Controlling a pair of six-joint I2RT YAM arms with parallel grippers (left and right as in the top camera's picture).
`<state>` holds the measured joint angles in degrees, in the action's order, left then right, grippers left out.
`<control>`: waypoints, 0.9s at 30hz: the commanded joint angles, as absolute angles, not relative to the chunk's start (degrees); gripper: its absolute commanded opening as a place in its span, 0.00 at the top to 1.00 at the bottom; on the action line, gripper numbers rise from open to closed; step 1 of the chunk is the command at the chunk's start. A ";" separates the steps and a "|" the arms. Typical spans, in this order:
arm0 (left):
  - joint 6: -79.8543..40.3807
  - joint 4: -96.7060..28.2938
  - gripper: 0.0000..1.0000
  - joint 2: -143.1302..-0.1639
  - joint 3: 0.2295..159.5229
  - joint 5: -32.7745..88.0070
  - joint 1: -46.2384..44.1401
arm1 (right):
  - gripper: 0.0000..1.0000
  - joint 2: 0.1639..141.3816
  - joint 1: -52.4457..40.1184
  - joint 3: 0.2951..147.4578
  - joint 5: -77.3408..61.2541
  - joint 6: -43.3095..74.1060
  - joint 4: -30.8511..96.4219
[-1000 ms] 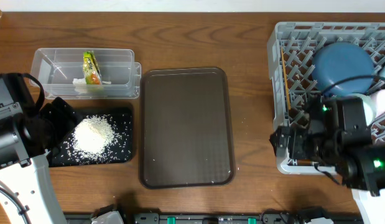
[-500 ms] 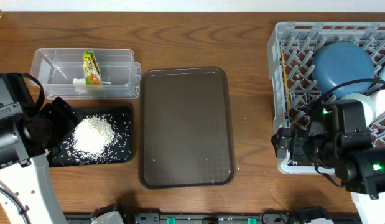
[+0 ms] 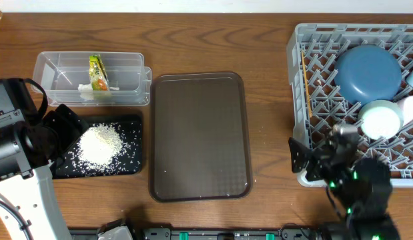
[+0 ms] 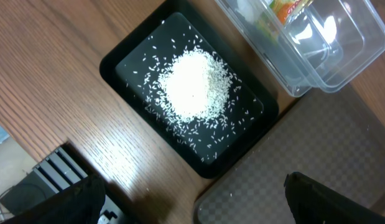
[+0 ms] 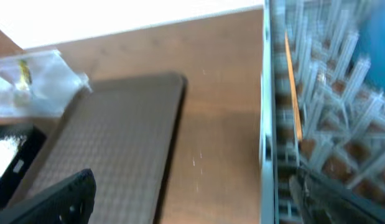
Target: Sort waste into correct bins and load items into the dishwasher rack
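Left wrist: rice heap beyond gripper

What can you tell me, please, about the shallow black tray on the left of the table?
The black tray is a shallow rectangle with rounded corners and a low raised rim, apparently plastic. It lies flat on the wooden table, just nearer the robot than the clear tub and left of the larger brown tray; contact with either cannot be judged. A heap of white grains sits near its middle, with loose grains scattered around it. In the overhead view the left arm hides its left end.
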<state>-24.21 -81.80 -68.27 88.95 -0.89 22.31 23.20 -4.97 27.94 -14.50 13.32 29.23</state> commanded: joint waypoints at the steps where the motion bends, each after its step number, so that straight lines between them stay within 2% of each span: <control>1: -24.32 -81.82 0.05 -68.47 89.06 -1.78 22.55 | 0.01 15.86 -3.90 20.25 -16.95 10.17 23.38; 12: -24.32 -81.82 0.05 -68.47 89.06 -1.78 22.55 | 0.01 1.67 -0.01 0.64 -15.09 10.22 -1.65; 17: -24.32 -81.82 0.05 -68.47 89.06 -1.78 22.55 | 0.01 0.27 0.36 0.32 -7.46 10.20 -1.26; 22: -24.29 -81.82 0.05 -68.47 89.06 -1.78 22.55 | 0.01 0.27 0.38 0.32 2.20 9.63 4.25; 27: -24.32 -81.82 0.05 -68.47 89.06 -1.78 22.55 | 0.01 0.27 0.47 0.32 1.06 2.31 4.43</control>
<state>-24.21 -81.84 -68.27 88.95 -0.86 22.31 0.69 0.14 0.40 -1.19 7.16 4.01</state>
